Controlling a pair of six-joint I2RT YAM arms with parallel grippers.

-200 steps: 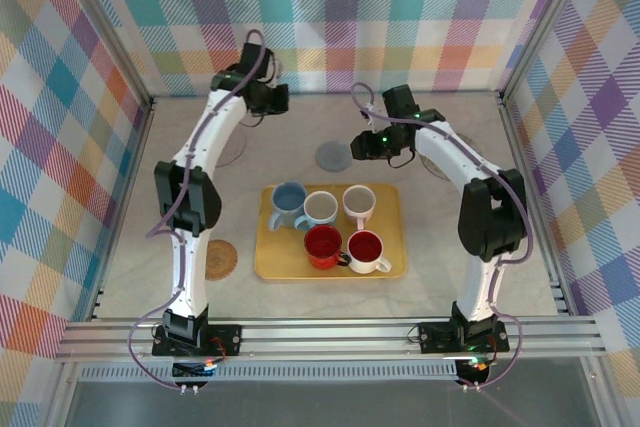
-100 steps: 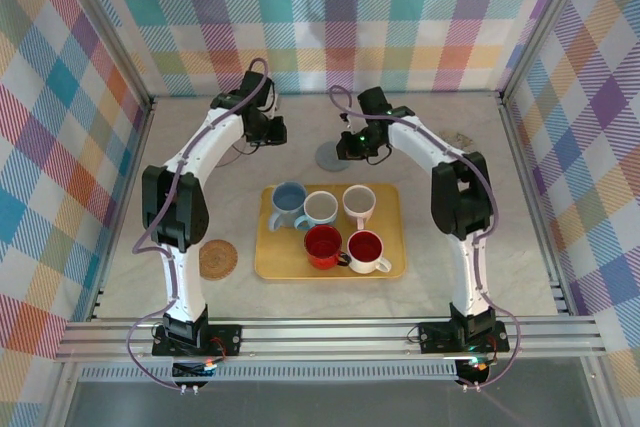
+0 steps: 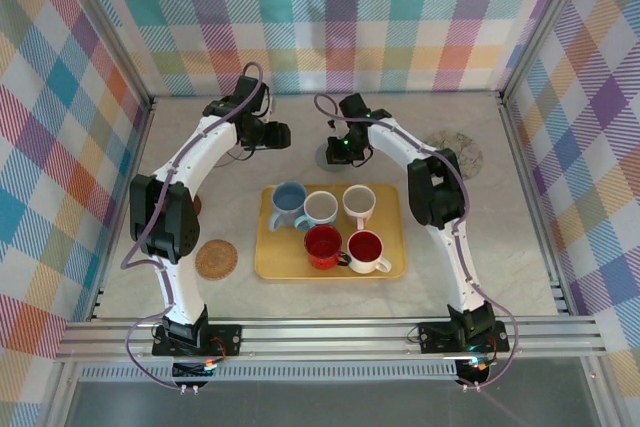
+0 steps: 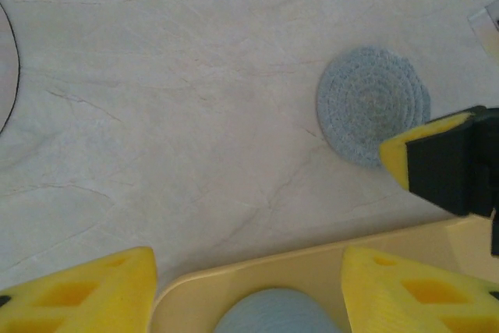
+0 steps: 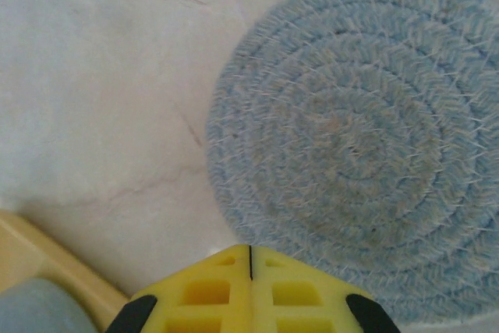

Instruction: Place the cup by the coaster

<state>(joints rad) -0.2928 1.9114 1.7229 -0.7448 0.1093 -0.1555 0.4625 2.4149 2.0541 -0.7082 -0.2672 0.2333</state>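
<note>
The blue cup [image 3: 288, 201] is seen unlifted at the upper left corner of the yellow tray [image 3: 275, 262] in the centre of the overhead view, near the blue-grey coaster [image 3: 324, 158] above it. A clash of arms is risked if the left gripper [image 4: 245, 255], spread wide and empty, is lowered for it while the right gripper [image 5: 249, 259], clenched on nothing, is poised at the coaster's lower edge, and the coaster could be dragged. The meeting right pads [image 5: 222, 286] are shown by the right wrist view, whereas the grey cup [image 3: 320, 209] just beside the blue one, liable to be knocked, is shown from overhead.
</note>
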